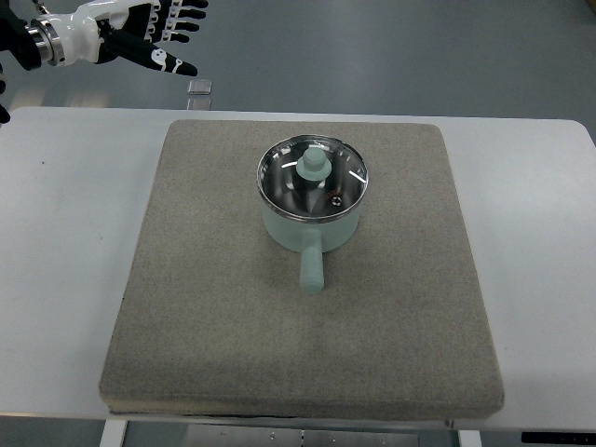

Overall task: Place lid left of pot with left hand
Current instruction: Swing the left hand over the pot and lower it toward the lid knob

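My left robot hand [154,33] shows in the far left corner of the top view, its arm coming in from the left edge. The fingers are spread and relaxed, pointing to the right, and they hold nothing. The hand hangs beyond the far edge of the white surface [56,233], over the grey floor, well apart from the pot.

The pot [312,223] is pale green and stands upright on a grey mat [205,317] that covers most of the surface. It sits a little beyond the middle of the mat. Its short handle [310,265], the same pale green, points toward my side.

The lid [312,180] is on the pot, seated level inside the rim. It is clear glass with a metal edge, and a pale green knob [313,166] stands at its middle. The mat to the left of the pot is bare.

A small pale square thing [199,88] lies on the floor just beyond the far edge of the surface, near my fingertips; I cannot tell what it is.

My right arm does not show.
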Tool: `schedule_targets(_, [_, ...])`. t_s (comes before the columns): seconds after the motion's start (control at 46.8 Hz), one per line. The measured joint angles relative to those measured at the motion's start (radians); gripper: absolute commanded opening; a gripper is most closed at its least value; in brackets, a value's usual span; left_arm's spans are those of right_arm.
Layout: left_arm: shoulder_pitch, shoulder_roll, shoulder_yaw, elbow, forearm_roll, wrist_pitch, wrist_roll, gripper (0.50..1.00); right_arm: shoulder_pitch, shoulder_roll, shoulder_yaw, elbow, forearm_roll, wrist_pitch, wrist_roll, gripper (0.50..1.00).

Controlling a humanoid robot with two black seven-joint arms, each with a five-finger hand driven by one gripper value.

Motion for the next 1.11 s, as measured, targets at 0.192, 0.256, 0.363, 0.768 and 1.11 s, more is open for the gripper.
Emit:
schedule_targets(0.192, [-0.020,0.034,-0.002,-0.147,0.147,0.000,0.000,0.994,0.000,0.000,0.000,0.000,0.000,0.000,0.000,0.921])
schedule_targets(0.256, [-0.021,0.036,-0.002,-0.193,0.205,0.000,0.000,0.994,0.000,0.000,0.000,0.001,0.000,0.000,0.000,0.921])
schedule_targets(0.363, [-0.048,0.035,-0.002,-0.265,0.328,0.000,0.000,0.994,0.000,0.000,0.000,0.001,0.000,0.000,0.000,0.921])
schedule_targets(0.768, [-0.175,0.017,0.017,-0.492,0.657,0.000,0.001,0.994,0.000,0.000,0.000,0.000,0.000,0.000,0.000,0.921])
schedule_targets(1.11, [-0.255,-0.114,0.139,-0.513,0.805,0.000,0.015,0.994,0.000,0.000,0.000,0.000,0.000,0.000,0.000,0.921])
